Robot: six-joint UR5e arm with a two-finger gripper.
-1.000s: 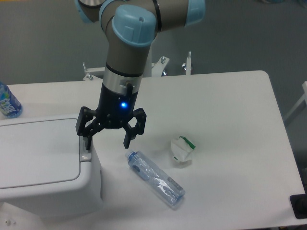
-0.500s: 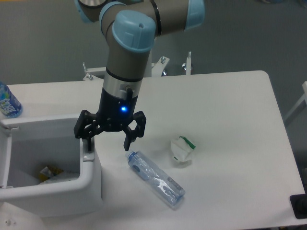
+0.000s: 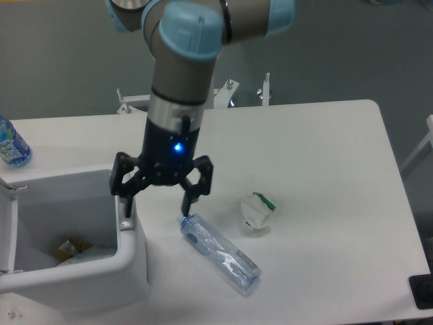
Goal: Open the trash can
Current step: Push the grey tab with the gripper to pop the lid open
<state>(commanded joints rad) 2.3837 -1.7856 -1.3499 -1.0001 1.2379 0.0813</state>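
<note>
Large white rectangular plastic trash can [image 3: 132, 261] with rounded corners sits at the worktop's [image 3: 325, 156] near-left edge, lid swung up at the far left, interior exposed with scraps of litter at the bottom. Black two-finger gripper [image 3: 160, 202] hangs with jaws spread wide and empty, one finger above the can's right rim by the small grey latch [image 3: 125, 223], the other high over the worktop, well above the level of a clear crushed plastic bottle [image 3: 220, 252] lying there. Right of the jaws lies a crumpled white-and-green carton [image 3: 256, 212]; far left, a blue-labelled bottle [image 3: 11, 143] stands behind the can.
</note>
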